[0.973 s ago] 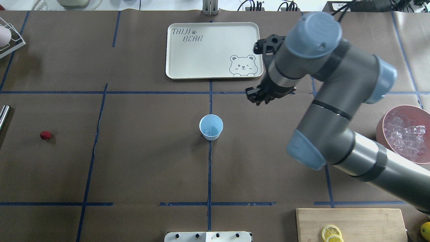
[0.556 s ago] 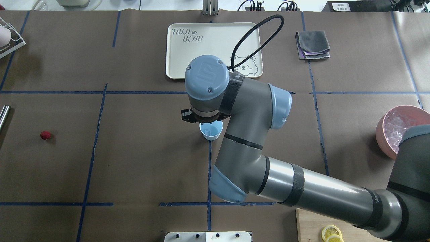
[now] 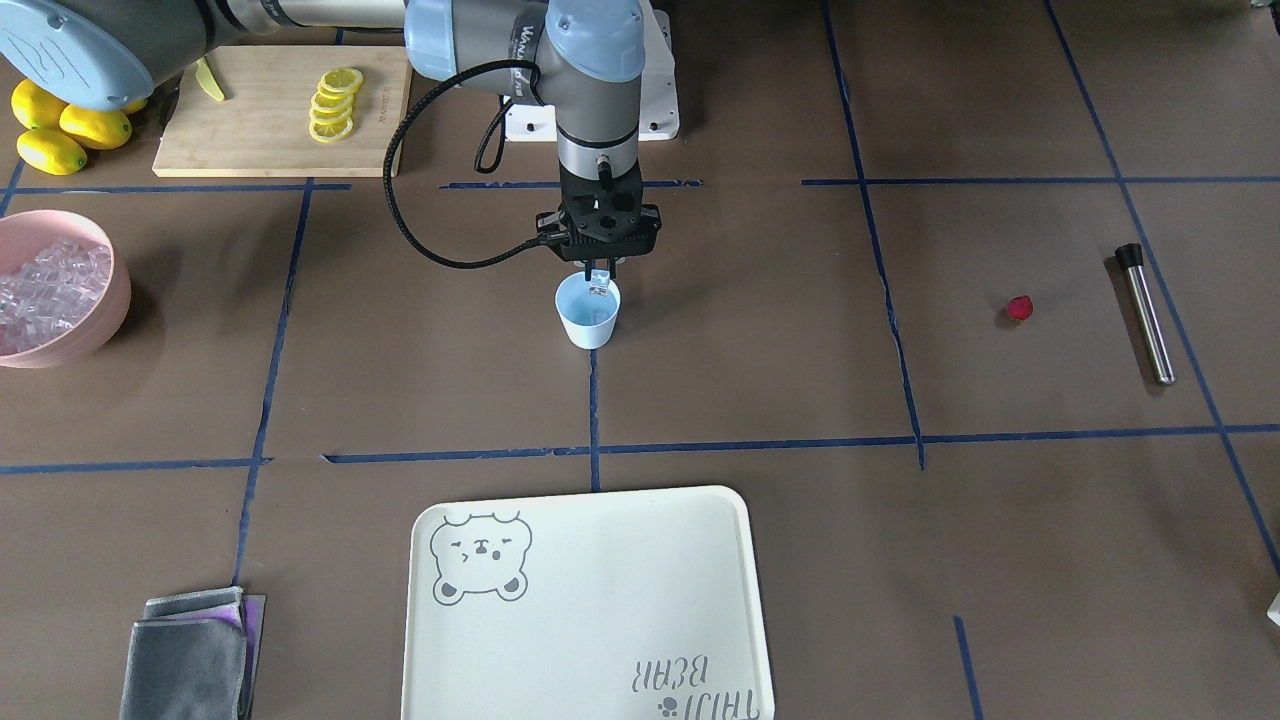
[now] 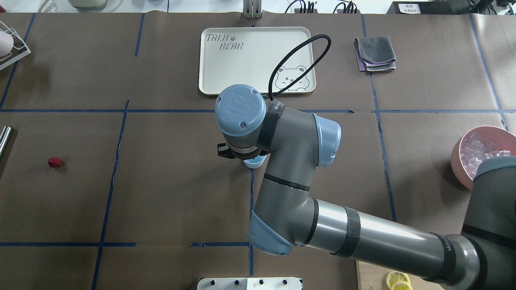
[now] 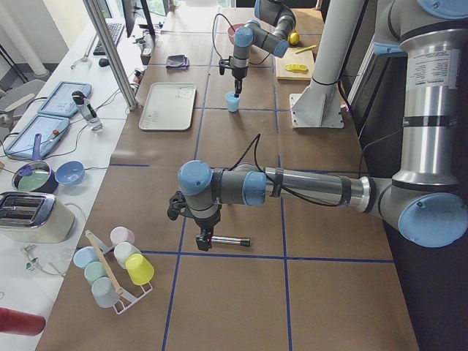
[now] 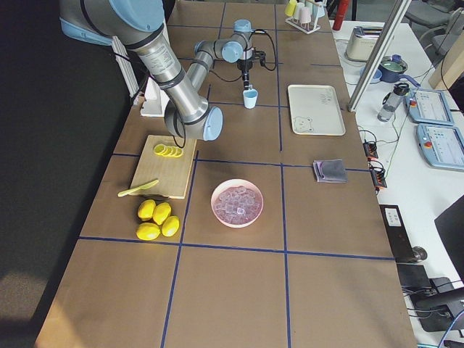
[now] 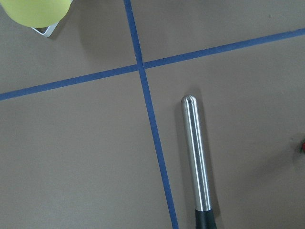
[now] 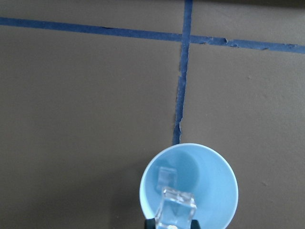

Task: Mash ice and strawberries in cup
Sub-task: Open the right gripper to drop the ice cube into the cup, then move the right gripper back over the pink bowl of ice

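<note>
Clear ice (image 8: 177, 209) is being gripped over the cup (image 8: 220, 191) by right fingers (image 8: 149, 225); strawberry (image 3: 1019, 308), mashing remain; left fingers (image 5: 202, 235) are empty, though whether they are open cannot be judged.

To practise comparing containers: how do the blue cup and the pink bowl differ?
The cup is small and light blue; the bowl is much larger and pink. The cup holds one ice cube; the bowl holds a heap of ice. Both stand upright, open-topped.
</note>
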Available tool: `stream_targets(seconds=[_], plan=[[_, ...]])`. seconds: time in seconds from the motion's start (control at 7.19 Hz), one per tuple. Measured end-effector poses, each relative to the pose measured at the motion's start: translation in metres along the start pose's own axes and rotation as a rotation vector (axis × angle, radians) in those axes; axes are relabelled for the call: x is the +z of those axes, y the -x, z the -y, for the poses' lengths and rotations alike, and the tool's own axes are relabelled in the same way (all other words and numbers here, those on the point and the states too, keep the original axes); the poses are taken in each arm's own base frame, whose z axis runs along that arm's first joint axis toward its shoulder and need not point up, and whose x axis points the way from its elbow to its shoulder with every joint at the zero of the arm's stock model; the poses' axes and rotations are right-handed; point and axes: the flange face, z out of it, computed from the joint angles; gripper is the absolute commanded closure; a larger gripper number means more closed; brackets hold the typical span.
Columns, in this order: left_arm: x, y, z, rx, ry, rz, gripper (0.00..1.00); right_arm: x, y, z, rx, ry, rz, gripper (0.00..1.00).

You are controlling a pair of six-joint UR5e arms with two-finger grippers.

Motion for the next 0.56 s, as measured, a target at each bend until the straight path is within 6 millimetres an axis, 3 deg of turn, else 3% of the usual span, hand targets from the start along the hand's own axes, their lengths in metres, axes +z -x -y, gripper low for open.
stream_targets(seconds=[0.14,0.56], plan=[[0.0,-0.0001,0.0001,0.0,0.0,0.0,0.0,0.0006,-0.0015,-0.0009,0.0,0.003,-0.006,0.03],[0.0006,-0.0009,0.0006,0.002,0.001,0.0,0.0,0.0033,-0.006,-0.0022,0.004,0.006,-0.013,0.02]])
